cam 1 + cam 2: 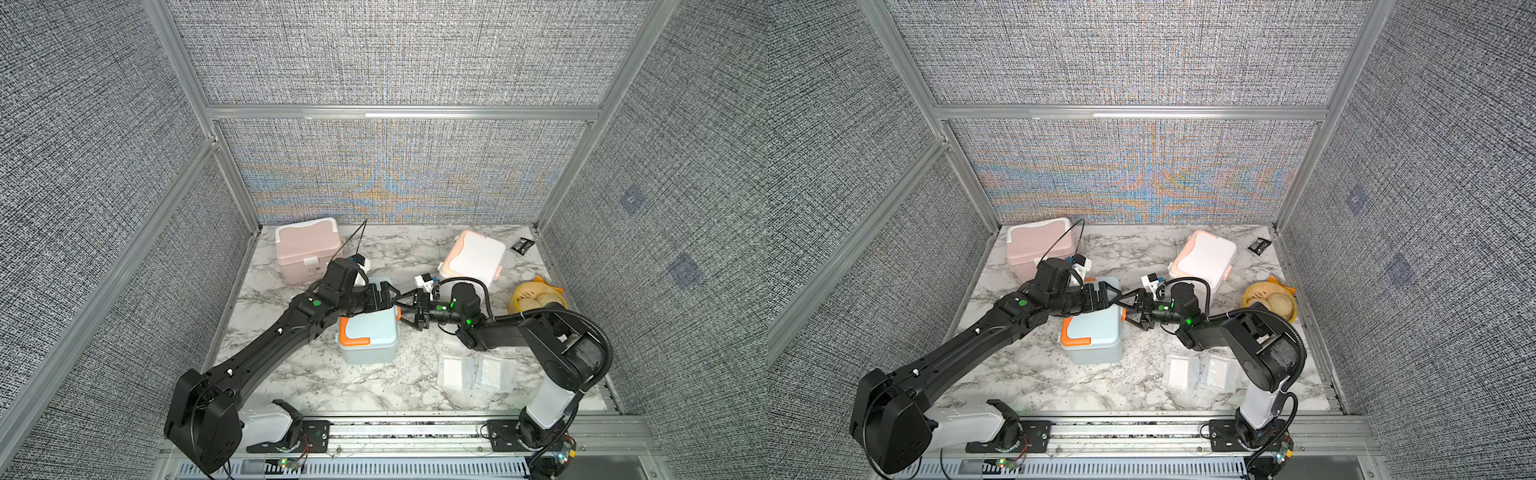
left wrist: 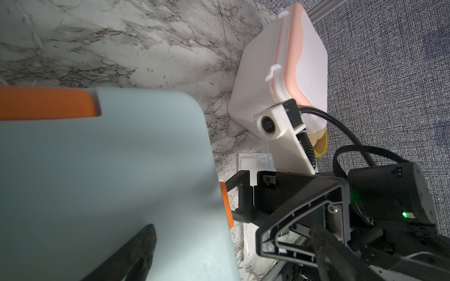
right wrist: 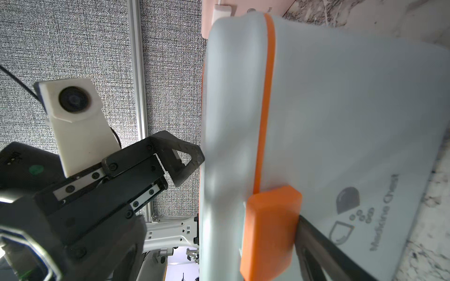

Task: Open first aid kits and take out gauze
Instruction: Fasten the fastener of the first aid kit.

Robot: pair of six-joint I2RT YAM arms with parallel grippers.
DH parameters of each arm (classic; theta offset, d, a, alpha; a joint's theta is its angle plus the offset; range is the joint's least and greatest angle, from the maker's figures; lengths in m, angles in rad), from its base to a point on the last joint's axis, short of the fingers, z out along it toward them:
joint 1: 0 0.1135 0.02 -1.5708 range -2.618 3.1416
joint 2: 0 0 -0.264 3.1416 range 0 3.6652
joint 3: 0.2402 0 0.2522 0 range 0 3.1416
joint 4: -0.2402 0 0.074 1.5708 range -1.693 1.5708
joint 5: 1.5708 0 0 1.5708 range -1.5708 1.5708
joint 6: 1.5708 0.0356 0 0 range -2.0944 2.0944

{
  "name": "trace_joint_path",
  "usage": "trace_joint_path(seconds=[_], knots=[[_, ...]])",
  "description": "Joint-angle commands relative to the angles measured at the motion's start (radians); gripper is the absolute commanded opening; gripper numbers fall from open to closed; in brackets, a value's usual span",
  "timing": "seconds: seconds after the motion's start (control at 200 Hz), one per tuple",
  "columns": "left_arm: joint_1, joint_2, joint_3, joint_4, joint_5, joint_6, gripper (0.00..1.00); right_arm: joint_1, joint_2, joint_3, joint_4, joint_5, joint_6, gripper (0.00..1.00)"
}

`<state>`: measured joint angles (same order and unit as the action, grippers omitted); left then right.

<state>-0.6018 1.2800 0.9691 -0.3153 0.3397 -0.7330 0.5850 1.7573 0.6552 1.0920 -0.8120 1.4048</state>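
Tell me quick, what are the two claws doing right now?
Left gripper: open, over the blue box, holding nothing.
Right gripper: open, at the box's orange latch, holding nothing.

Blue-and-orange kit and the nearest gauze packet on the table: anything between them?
Nothing. Only bare marble table lies between the blue-and-orange kit and the gauze packet; both top views show it.

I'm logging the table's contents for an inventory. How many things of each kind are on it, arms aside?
First aid kits: 3, namely the pink kit, the blue kit and the white-and-peach kit
Gauze packets in plain sight: 2, the nearer-centre packet and the outer packet
Yellow basket: 1
Black wrapper: 1
Total: 7
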Motion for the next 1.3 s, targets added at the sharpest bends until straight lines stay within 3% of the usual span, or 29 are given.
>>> trace_joint_path(seconds=[0.0,0.3,0.976,1.096,1.296], knots=[[-0.001,0.009,-0.009,-0.092,-0.018,-0.002,1.0,0.003,0.003,0.005,0.098,-0.024,0.04,0.92],[-0.001,0.012,-0.013,-0.091,-0.021,0.0,1.0,-0.024,-0.043,-0.06,0.115,-0.021,0.047,0.83],[-0.001,0.016,-0.015,-0.089,-0.023,0.0,0.99,-0.03,-0.084,-0.025,-0.103,-0.026,-0.071,0.83],[-0.001,0.015,-0.017,-0.09,-0.024,0.001,0.99,-0.029,-0.134,-0.009,-0.26,-0.016,-0.152,0.83],[-0.001,0.012,-0.017,-0.09,-0.025,0.001,0.99,-0.029,-0.284,0.05,-0.707,0.072,-0.395,0.84]])
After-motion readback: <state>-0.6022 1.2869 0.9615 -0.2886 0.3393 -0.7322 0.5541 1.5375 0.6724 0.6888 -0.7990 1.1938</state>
